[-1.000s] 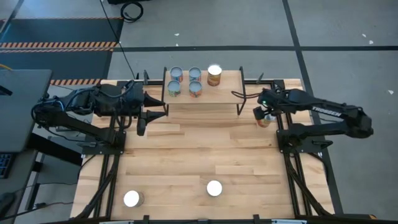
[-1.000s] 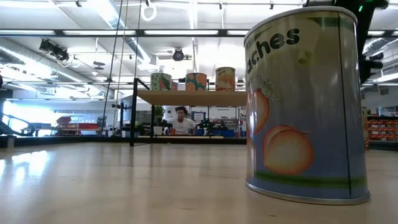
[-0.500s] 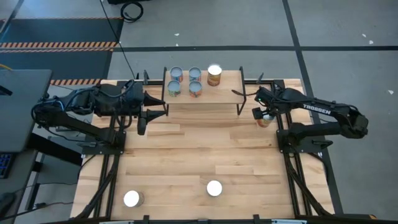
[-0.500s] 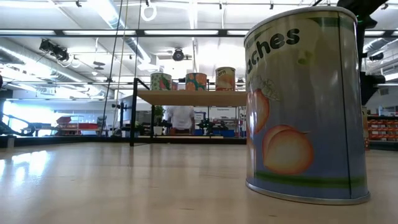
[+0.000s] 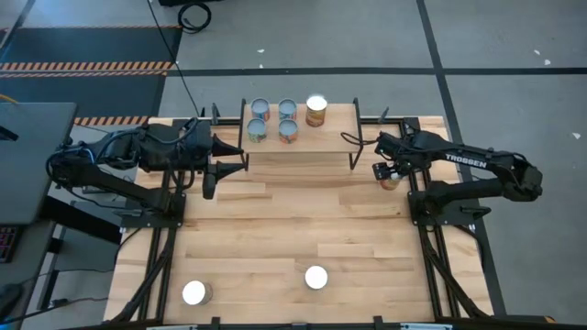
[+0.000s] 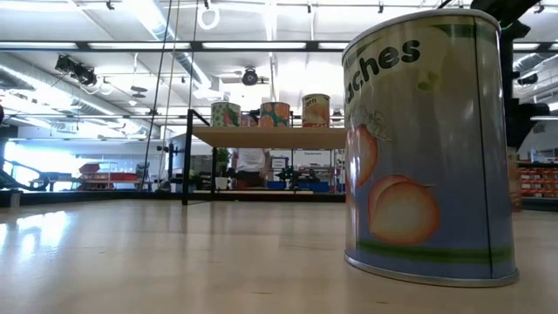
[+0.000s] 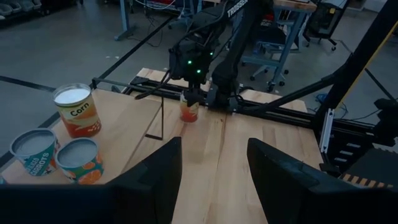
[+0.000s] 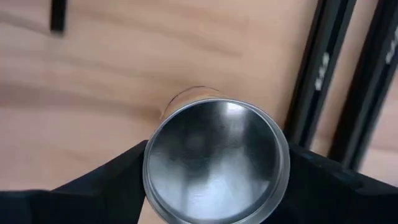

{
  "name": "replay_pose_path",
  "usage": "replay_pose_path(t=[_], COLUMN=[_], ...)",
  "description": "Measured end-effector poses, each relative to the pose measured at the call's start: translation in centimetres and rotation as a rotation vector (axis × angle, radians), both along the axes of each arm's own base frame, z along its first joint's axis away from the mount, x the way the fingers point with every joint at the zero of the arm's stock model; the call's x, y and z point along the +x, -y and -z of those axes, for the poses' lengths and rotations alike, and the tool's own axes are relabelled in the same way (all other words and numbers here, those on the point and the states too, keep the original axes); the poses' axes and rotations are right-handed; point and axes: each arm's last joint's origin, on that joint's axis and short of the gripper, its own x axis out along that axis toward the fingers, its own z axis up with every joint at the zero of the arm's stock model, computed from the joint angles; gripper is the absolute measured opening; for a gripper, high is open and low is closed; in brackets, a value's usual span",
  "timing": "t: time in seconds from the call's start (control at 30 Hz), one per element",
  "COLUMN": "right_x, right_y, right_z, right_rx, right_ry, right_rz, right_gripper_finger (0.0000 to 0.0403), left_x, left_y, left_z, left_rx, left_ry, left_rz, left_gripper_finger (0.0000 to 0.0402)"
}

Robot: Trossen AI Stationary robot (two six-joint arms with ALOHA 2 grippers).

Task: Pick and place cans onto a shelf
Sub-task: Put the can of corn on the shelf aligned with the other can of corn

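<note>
The shelf [image 5: 298,145] stands at the table's far middle and bears several cans [image 5: 273,122], among them a corn can [image 5: 316,111]. One orange-labelled can [image 5: 392,181] stands on the table by the right edge. My right gripper [image 5: 382,170] is over it, pointing down, with one finger [image 8: 118,180] on either side of the can's silver lid [image 8: 214,162]. My left gripper [image 5: 237,158] waits open and empty beside the shelf's left end. Two more cans [image 5: 193,292] [image 5: 316,277] stand near the front edge. My right gripper comes from above, and its fingers stand close against opposite sides of the can's upper wall [image 8: 149,155]. The lid hides their inner faces, so I cannot tell whether they touch. The can stands upright on the table.
The shelf's black leg [image 5: 356,137] stands just left of the right gripper. The black frame rail [image 8: 311,74] runs along the table's right edge beside the can. A peaches can [image 6: 427,148] fills the low view's foreground. The table's middle [image 5: 293,220] is bare wood.
My right gripper has moved down around the orange-labelled can, which has stayed where it was. A person behind the shelf in the low view has turned and moved.
</note>
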Motion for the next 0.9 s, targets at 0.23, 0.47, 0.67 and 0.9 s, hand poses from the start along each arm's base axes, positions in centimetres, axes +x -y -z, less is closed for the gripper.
replay_pose_path(t=[0.23,0.47,0.67,0.9], right_x=[0.4,1.8,4.0,8.9], right_y=[-2.3,-6.3,-9.6,-10.6], right_z=[-5.2,-11.7,-16.5,-21.1], right_rx=[0.088,0.18,0.165,-0.067], right_ry=[0.083,0.276,0.466,0.509], right_rz=[-0.12,-0.285,-0.363,-0.466], right_gripper_finger=[0.0321,0.0321,0.0321,0.0321], left_x=[0.0,0.2,0.2,0.3], left_y=[0.0,-0.3,-0.7,-1.2], left_z=[0.0,-0.4,-0.8,-0.8], left_rx=[-0.005,-0.009,-0.012,-0.01], left_ry=[0.001,0.052,0.089,0.094], left_rz=[-0.001,-0.037,-0.066,-0.092], left_gripper_finger=[0.0188,0.0188,0.0188,0.0188])
